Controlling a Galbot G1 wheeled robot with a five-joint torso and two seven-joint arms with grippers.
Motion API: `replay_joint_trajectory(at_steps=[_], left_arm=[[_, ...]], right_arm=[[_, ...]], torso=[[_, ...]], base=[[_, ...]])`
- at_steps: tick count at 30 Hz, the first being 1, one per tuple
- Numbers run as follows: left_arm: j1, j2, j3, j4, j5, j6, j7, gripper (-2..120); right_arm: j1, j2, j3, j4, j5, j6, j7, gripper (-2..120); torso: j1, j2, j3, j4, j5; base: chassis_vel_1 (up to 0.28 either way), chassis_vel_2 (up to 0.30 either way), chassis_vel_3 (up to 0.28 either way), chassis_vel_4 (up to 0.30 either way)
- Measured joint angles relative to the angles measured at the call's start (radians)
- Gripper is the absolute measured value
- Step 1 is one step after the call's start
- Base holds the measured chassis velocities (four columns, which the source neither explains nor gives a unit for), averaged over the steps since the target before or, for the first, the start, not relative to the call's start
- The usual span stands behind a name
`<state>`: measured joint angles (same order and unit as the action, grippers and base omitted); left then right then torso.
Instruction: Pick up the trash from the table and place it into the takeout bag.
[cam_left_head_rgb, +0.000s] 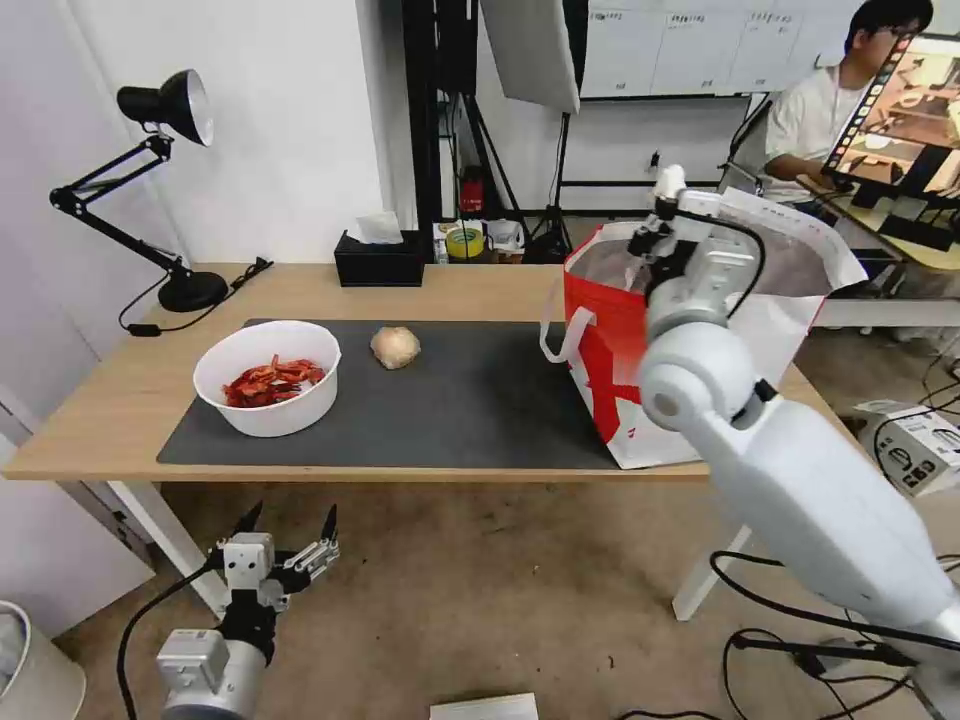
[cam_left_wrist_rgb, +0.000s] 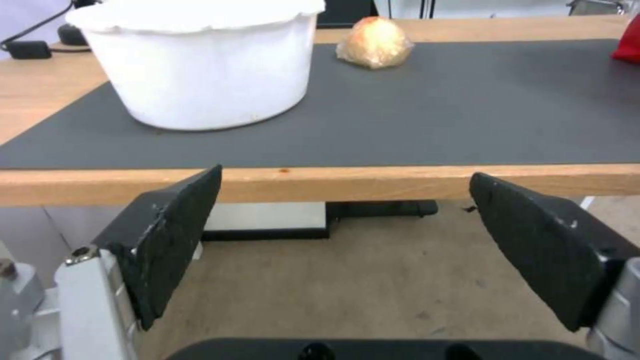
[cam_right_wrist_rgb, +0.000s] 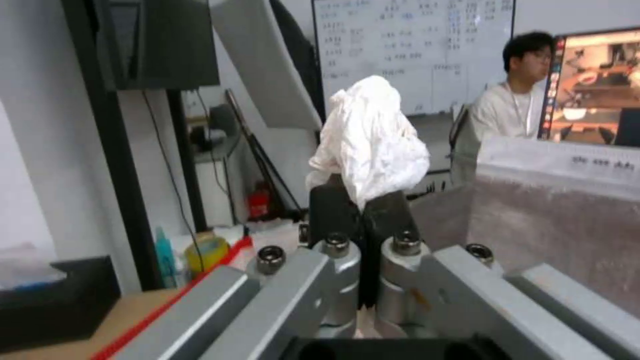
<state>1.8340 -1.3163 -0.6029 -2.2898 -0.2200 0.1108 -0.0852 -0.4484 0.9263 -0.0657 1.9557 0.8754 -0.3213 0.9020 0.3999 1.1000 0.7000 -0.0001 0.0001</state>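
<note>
The tabletop (cam_left_head_rgb: 120, 400) carried a mat (cam_left_head_rgb: 470, 400), lamp (cam_left_head_rgb: 190, 290), tissue box (cam_left_head_rgb: 378, 265); bowl (cam_left_head_rgb: 268, 378), ball (cam_left_head_rgb: 395, 347), bag (cam_left_head_rgb: 620, 340) sat on the mat.

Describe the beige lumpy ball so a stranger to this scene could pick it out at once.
Start at the long light-wood table and find the dark grey mat covering its middle. On the mat's far side, between the white bowl of red shells and the red-and-white takeout bag, sits the beige lumpy ball. It is the one small, rounded, crinkly tan lump lying loose on the mat, far smaller than either neighbour.
</note>
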Motion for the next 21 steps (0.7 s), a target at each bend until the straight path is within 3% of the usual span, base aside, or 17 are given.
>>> replay_joint_trajectory(at_steps=[10, 13, 14, 21], left_arm=[[-0.005, -0.002, 0.019, -0.004, 0.008, 0.003, 0.000, 100], [-0.007, -0.003, 0.022, -0.005, 0.009, 0.006, 0.000, 100], [-0.007, -0.003, 0.022, -0.005, 0.009, 0.006, 0.000, 100], [-0.006, -0.001, 0.016, -0.005, 0.008, 0.007, 0.000, 100]], right_arm=[[-0.017, -0.011, 0.018, 0.014, 0.029, -0.028, -0.003, 30], [-0.022, -0.015, 0.023, 0.012, 0.028, -0.032, -0.004, 46], [-0.022, -0.015, 0.023, 0.012, 0.028, -0.032, -0.004, 46], [-0.032, -0.015, 0.027, 0.015, 0.027, -0.035, -0.010, 76]], torso=[[0.000, 0.000, 0.000, 0.0002, -0.0001], [0.000, 0.000, 0.000, 0.0001, -0.0001], [0.000, 0.000, 0.000, 0.0001, -0.0001], [0.000, 0.000, 0.000, 0.0002, -0.0001]], base=[[0.000, 0.000, 0.000, 0.000], [0.000, 0.000, 0.000, 0.000], [0.000, 0.000, 0.000, 0.000], [0.000, 0.000, 0.000, 0.000]])
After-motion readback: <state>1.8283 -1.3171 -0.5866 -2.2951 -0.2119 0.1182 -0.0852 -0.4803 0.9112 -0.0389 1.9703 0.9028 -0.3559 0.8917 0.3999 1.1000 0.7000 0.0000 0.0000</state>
